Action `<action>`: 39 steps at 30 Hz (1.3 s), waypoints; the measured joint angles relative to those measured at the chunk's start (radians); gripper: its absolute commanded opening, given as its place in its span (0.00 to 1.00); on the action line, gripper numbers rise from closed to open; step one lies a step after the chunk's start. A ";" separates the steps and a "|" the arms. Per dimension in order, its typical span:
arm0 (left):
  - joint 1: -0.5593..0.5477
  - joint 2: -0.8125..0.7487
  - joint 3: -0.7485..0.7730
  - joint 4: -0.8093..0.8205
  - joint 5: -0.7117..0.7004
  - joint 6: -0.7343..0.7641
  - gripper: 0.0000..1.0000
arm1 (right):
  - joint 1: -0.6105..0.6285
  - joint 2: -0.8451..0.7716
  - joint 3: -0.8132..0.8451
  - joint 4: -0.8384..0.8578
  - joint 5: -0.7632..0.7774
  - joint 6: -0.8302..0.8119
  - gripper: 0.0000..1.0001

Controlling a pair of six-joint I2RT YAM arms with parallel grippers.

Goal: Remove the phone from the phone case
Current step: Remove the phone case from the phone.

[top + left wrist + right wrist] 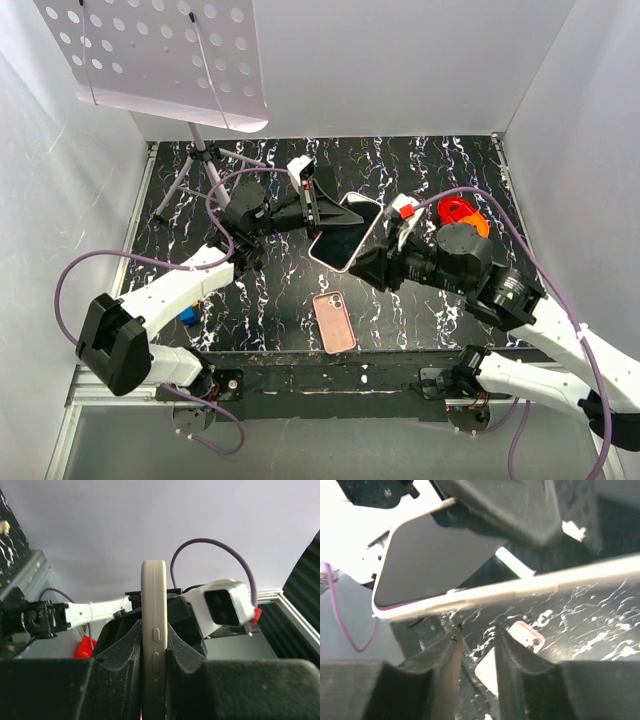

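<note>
The black marbled table (pixel 440 165) is boxed in by white walls on the left (pixel 60 200), right (pixel 575 150) and back, so the arms only have room in the middle. The far right strip of the tabletop is bare.

A perforated stand (pixel 160 50) on a tripod overhangs the far left corner, just behind the left arm. A red-orange object (pixel 462 212) sits just behind the right arm's wrist, and a small blue thing (pixel 188 316) lies on the near left, under the left arm.

The phone (pixel 345 235) is up off the table at its centre, dark screen tilted upward. The left gripper (pixel 325 210) pinches it by its front and back faces at the far end. The right gripper (pixel 475 637) sits at the phone's near right edge, its fingers a little apart with only tabletop and part of the pink case showing between them; the phone's rim runs just past their tips.

The pink phone case (pixel 334 322) lies flat on the table, near the front edge, below the phone.
</note>
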 measured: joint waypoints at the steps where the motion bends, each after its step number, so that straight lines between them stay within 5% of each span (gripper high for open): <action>1: -0.002 -0.009 0.000 -0.011 -0.013 0.022 0.00 | -0.005 -0.020 -0.023 0.001 -0.005 0.041 0.59; 3: -0.001 -0.021 0.002 -0.016 -0.040 0.056 0.00 | -0.011 -0.061 -0.066 0.020 -0.048 0.121 0.82; 11: 0.000 -0.019 0.003 -0.012 -0.116 0.085 0.00 | -0.062 -0.143 -0.118 0.170 -0.285 0.377 0.83; 21: 0.000 -0.063 -0.029 -0.036 -0.145 0.106 0.00 | -0.212 0.011 -0.106 0.336 -0.467 0.616 0.63; 31: -0.016 -0.173 -0.061 -0.079 -0.207 0.193 0.00 | -0.223 0.065 -0.106 0.406 -0.388 0.822 0.38; 37: -0.020 -0.191 -0.068 -0.100 -0.247 0.257 0.00 | -0.224 0.103 -0.105 0.438 -0.371 0.917 0.02; 39: -0.019 -0.205 -0.060 -0.131 -0.243 0.298 0.18 | -0.227 0.107 -0.102 0.429 -0.383 0.931 0.01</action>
